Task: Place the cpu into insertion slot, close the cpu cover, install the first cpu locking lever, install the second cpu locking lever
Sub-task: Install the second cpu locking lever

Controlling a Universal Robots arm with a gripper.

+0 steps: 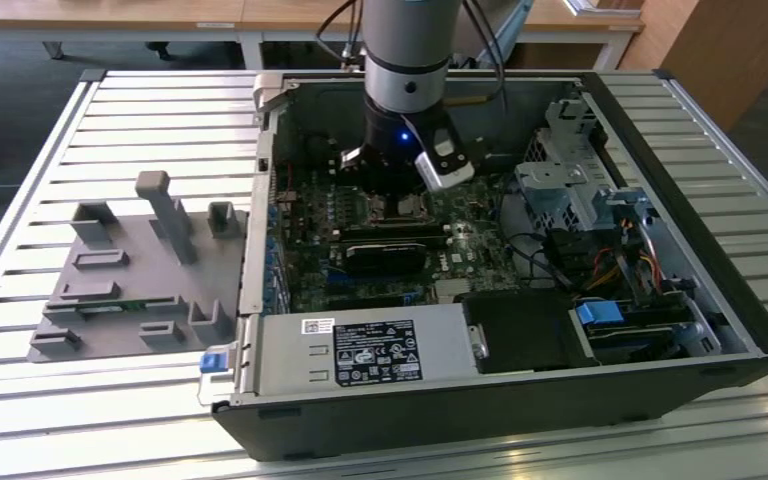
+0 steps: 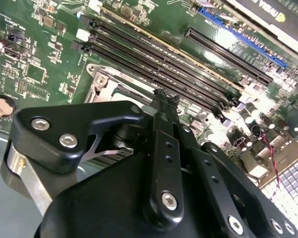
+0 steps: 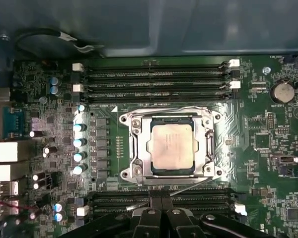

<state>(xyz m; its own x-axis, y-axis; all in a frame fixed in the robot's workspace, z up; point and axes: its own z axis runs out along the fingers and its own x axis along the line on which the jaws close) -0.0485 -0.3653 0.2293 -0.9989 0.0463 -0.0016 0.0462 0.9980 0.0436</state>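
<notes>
cpu [image 3: 172, 147]: pale silvery square, sat flat in the insertion slot [image 3: 139, 148]
cpu cover [image 3: 208, 144]: shiny metal frame, lay down around chip
gripper [image 3: 160, 204]: black fingers pressed together, hovered beside socket

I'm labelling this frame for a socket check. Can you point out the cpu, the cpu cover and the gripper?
cpu [image 3: 172, 147]: first wrist view, middle of its silvery top.
cpu cover [image 3: 137, 144]: first wrist view, the frame's side bar.
gripper [image 3: 160, 202]: first wrist view, between the fingertips.

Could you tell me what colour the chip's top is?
Pale silvery-grey chip, clearest in the first wrist view.
</notes>
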